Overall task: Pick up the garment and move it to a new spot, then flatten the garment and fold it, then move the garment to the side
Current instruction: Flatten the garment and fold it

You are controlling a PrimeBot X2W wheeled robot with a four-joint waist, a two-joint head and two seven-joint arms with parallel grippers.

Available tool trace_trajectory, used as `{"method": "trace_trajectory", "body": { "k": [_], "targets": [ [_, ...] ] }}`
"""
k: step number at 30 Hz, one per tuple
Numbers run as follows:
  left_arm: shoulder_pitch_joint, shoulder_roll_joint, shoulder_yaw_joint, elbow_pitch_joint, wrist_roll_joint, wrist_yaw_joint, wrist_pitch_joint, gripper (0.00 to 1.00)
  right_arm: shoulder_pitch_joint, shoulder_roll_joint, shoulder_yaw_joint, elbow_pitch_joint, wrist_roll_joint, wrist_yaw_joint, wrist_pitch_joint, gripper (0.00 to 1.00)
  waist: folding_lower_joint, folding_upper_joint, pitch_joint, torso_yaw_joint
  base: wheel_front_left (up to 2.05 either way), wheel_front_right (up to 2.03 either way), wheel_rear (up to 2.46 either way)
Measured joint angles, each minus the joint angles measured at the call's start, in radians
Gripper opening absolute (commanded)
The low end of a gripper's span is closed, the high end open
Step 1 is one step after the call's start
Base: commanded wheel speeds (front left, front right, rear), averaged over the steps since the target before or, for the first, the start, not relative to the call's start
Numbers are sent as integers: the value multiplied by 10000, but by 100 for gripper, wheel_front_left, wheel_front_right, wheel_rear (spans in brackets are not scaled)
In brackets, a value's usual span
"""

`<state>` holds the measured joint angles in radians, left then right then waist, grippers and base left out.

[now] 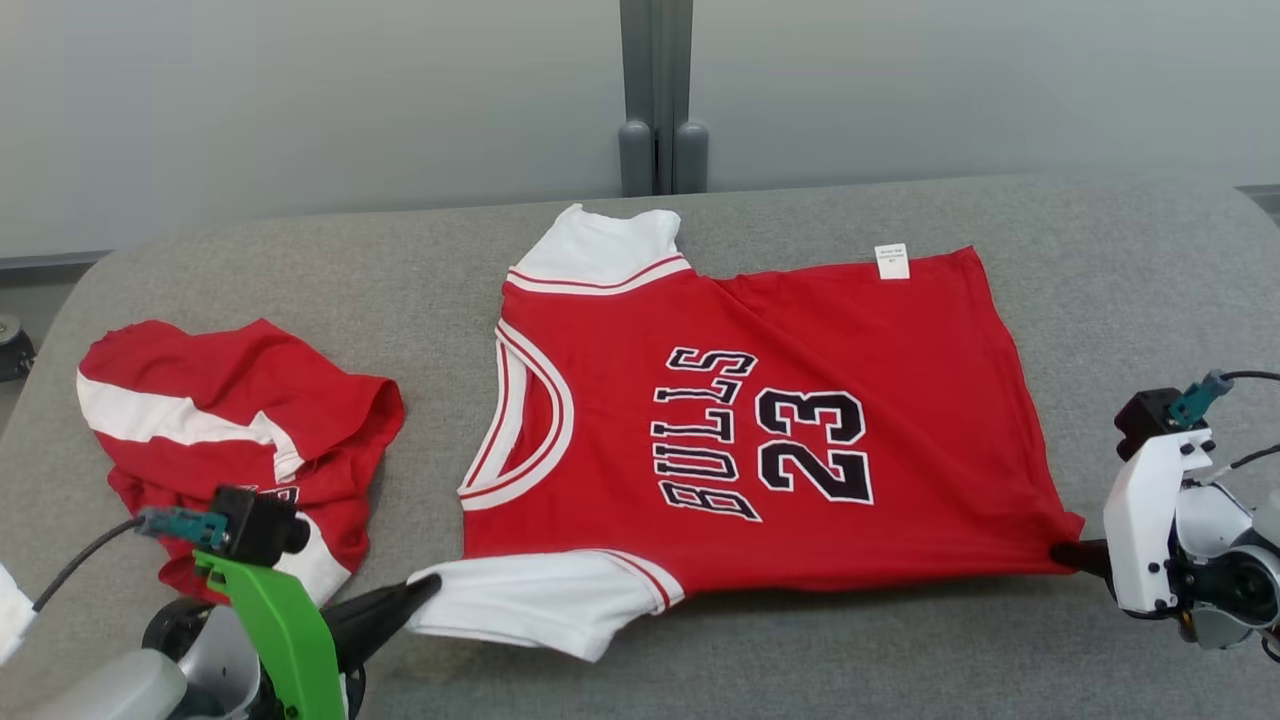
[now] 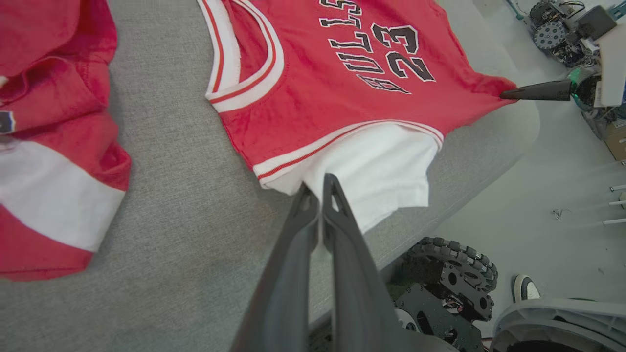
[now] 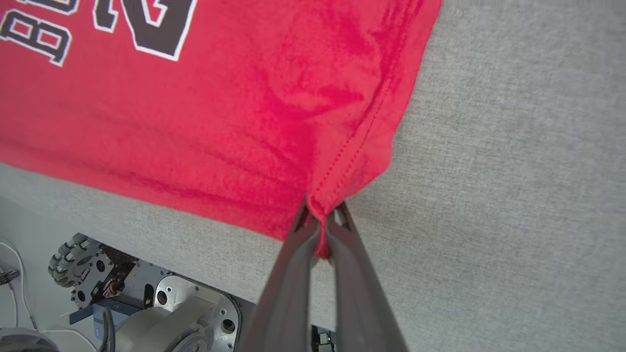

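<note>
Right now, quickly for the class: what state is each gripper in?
Left gripper: closed, pinching the jersey by its white sleeve.
Right gripper: closed, pinching the jersey's red hem corner.

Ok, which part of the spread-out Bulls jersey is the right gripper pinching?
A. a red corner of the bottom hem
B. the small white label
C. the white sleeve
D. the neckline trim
A: in the right wrist view the right gripper is shut on a bunched, stitched red hem corner of the jersey.
</note>
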<state>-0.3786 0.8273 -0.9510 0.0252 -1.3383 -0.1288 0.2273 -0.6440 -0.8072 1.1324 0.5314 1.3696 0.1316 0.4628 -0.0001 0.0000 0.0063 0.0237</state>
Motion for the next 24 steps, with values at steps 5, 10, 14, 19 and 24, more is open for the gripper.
{"method": "trace_trajectory", "body": {
  "k": [5, 10, 14, 19, 24],
  "targets": [
    [-893, -357, 90, 393, 405, 0, 109, 0, -689, 192, -109, 328, -105, 0, 359, 0, 0, 0, 402, -37, 0, 0, 0],
    [-1865, -855, 222, 988, 598, 0, 224, 0, -1499, 464, -261, 800, -313, -2, 629, 0, 0, 0, 944, -53, 0, 0, 0],
    [-2602, -1317, 291, 1747, 1003, 0, 75, 0, -2016, 855, -410, 1375, -380, -2, 754, 0, 0, 0, 1444, -54, 0, 0, 0],
    [-3259, -1864, 67, 2474, 1406, 0, -92, 0, -2511, 1220, -468, 1862, -533, -2, 773, 0, 0, 0, 2025, -45, 0, 0, 0],
    [-3712, -2090, -234, 3064, 1639, 0, -259, 0, -2745, 1377, -454, 2090, -708, 0, 748, 18, 0, 0, 2437, -26, 0, 0, 0]
  ]
}}
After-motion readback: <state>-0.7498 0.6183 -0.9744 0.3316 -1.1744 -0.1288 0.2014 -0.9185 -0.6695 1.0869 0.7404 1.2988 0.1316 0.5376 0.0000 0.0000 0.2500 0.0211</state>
